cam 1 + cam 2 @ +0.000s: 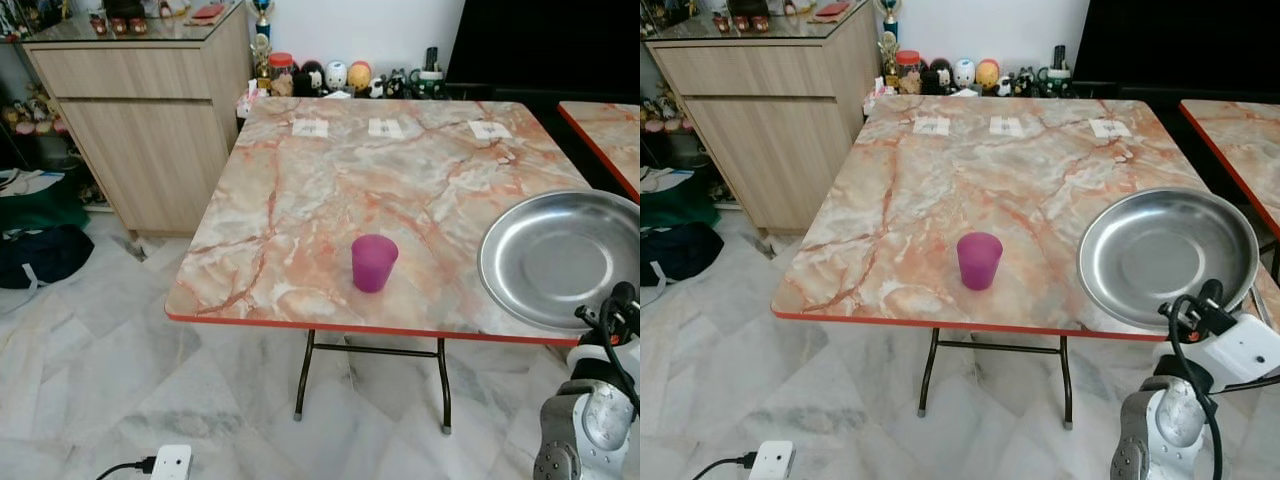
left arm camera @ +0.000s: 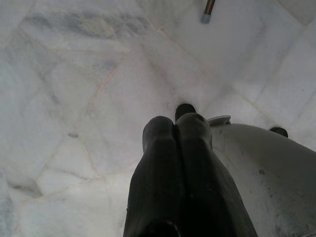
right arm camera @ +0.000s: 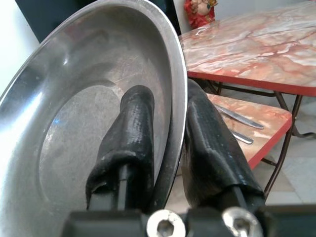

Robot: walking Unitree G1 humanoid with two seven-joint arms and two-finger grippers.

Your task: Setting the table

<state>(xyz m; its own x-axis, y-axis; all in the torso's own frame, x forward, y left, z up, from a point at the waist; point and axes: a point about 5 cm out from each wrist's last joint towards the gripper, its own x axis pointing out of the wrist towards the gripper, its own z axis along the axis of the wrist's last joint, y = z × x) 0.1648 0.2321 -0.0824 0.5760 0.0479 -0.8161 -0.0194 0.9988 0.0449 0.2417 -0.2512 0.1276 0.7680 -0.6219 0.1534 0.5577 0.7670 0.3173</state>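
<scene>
a marble table (image 1: 330, 190) stands ahead. a steel plate (image 1: 1170, 250) hangs over the table's right edge, right of a purple cup (image 1: 374, 263) near its front edge. the plate looks stiff, light and slick, best held at the rim. the right gripper (image 3: 168, 148) pinches that rim, one finger inside, one outside. the left gripper (image 2: 177, 163) hangs over the floor, fingers pressed together, empty.

Silver right arm (image 1: 1165, 425) with looping black cable, white wrist housing, black rubbery claw (image 3: 163, 148) fingers
</scene>
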